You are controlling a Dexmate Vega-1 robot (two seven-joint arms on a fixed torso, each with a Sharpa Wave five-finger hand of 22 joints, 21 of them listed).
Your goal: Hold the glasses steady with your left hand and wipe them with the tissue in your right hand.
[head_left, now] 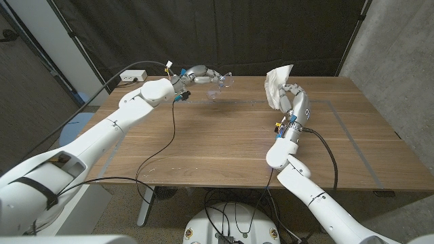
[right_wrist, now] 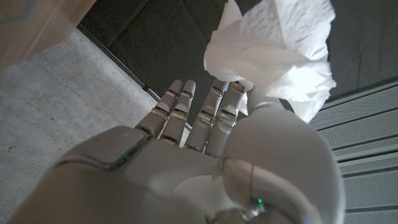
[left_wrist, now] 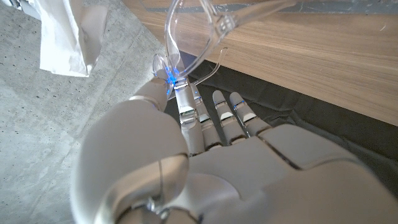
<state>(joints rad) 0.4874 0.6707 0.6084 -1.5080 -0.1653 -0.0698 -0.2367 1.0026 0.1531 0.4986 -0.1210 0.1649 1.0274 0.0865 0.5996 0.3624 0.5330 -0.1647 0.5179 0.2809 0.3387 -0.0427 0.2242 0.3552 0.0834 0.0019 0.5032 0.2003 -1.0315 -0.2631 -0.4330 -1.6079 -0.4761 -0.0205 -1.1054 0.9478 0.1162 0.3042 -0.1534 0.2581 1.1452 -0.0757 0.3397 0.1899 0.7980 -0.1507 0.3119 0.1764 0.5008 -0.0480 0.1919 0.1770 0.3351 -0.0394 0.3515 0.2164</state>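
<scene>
We have both arms raised over the wooden counter [head_left: 224, 135], each already carrying its own piece of the job. Our left hand [head_left: 198, 74] holds the glasses [head_left: 221, 83] up in the air above the far side of the counter, clear of the surface. In the left wrist view the frame is pinched at our fingertips [left_wrist: 176, 79], the lens [left_wrist: 189, 31] and temple reaching out beyond them. We judge this lifted, outward hold is meant to present the lenses toward the other arm and leave room around them for wiping.

Our right hand [head_left: 294, 102] stands upright over the right part of the counter, grasping the tissue [head_left: 277, 84], which sticks up above the fingers. In the right wrist view the tissue [right_wrist: 273, 50] is caught between the thumb and the fingers, with most of it bunched free beyond the grip. We take that loose wad as the working face for the wipe. The two hands are well apart, so by our reading no wiping contact has begun.

The glasses are clear, hard plastic, thin and curved, glossy enough to catch light along the rim, and nearly invisible against the dark curtain behind the counter. They look light and slippery, so a pinch at one point may let them twist under pressure. The tissue is white, soft and crumpled, with a faint embossed texture. The counter is smooth, brown-grained wood.
</scene>
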